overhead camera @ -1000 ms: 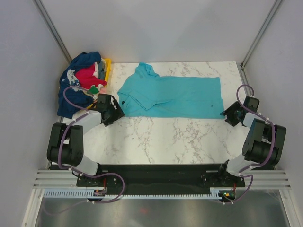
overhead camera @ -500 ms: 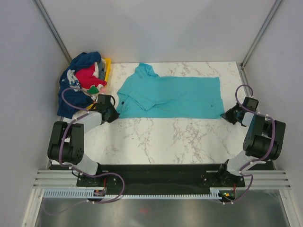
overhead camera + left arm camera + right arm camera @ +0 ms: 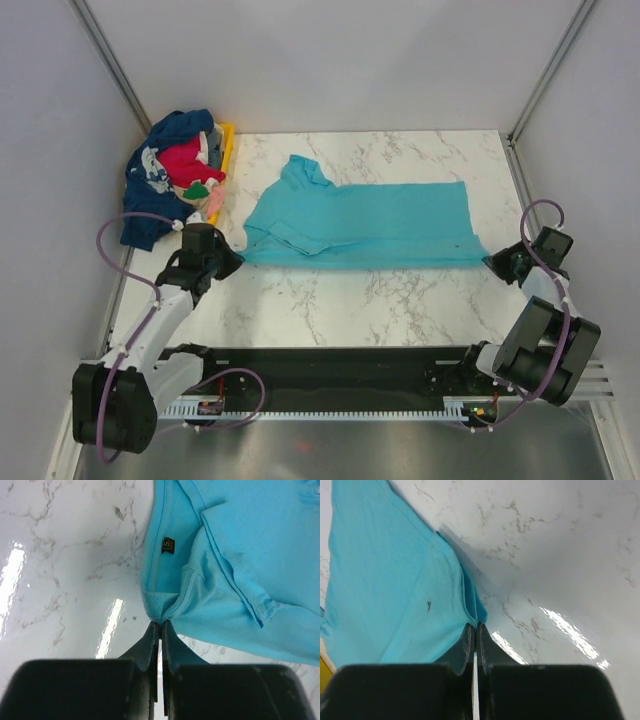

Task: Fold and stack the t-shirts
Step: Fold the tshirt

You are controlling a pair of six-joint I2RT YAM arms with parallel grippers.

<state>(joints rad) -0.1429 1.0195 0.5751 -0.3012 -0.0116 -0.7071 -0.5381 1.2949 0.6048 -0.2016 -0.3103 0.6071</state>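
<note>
Marble tabletop (image 3: pixel 340 300) carries the teal shirt (image 3: pixel 370 215) spread flat at its centre, with the other shirts (image 3: pixel 170 175) heaped at far left. Within the last second both jaws went from wide to pinched. The left end effector (image 3: pixel 160 625) grips the near sleeve corner and the right end effector (image 3: pixel 474 626) the near hem corner. The shirt has slid slightly nearer, so folding can likely begin.
</note>
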